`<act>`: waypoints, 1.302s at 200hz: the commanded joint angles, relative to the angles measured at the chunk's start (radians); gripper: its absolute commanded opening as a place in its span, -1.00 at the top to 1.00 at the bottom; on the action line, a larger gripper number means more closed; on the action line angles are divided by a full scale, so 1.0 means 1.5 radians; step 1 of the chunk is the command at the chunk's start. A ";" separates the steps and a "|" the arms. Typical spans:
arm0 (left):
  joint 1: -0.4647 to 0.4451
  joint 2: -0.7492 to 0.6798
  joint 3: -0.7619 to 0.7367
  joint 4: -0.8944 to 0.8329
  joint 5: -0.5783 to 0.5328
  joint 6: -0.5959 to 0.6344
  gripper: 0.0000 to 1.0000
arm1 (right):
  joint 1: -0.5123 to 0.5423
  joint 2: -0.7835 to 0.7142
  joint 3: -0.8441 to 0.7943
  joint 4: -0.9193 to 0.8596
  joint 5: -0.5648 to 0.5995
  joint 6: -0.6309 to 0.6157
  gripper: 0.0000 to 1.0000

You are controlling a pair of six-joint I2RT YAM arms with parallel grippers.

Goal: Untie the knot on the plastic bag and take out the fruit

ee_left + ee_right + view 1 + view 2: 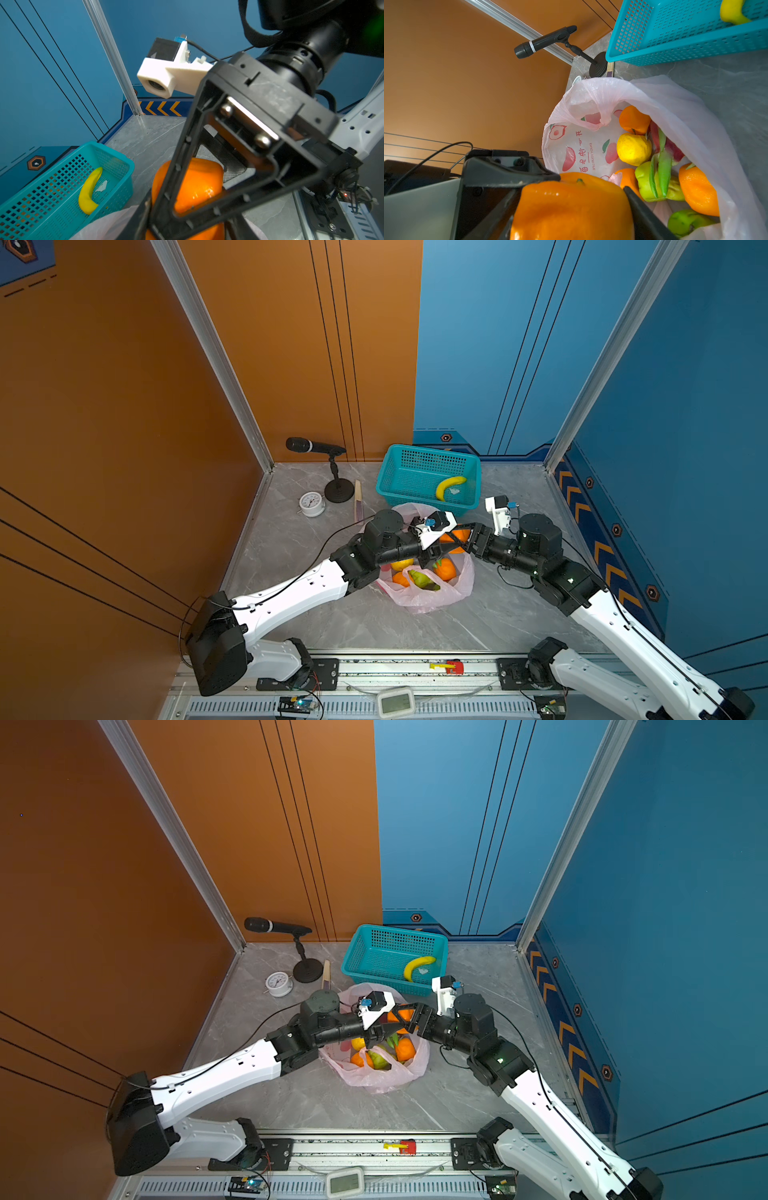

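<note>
The pale-pink plastic bag (428, 597) (591, 99) lies with its mouth wide open on the grey table. No knot is in view. Inside it lie fruit: an orange (634, 119), a yellow citrus (633, 148), a green pear (645, 180) and a magenta dragon fruit (675, 149). Above the bag both grippers meet on one lifted orange (460, 536) (401, 1017). My left gripper (444, 547) (187, 228) is shut on it. My right gripper (457, 539) (571, 190) is closing its fingers on the orange's two sides.
Just behind the bag stands a teal mesh basket (415, 489) holding a banana (449, 486). At the back left are a microphone on a stand (316, 445), a small white clock (311, 502) and a wooden stick (357, 499). Walls close in both sides.
</note>
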 commanded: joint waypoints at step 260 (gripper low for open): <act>-0.008 -0.049 0.083 -0.237 -0.241 -0.236 -0.62 | -0.174 0.637 0.536 -0.045 0.164 -0.311 0.18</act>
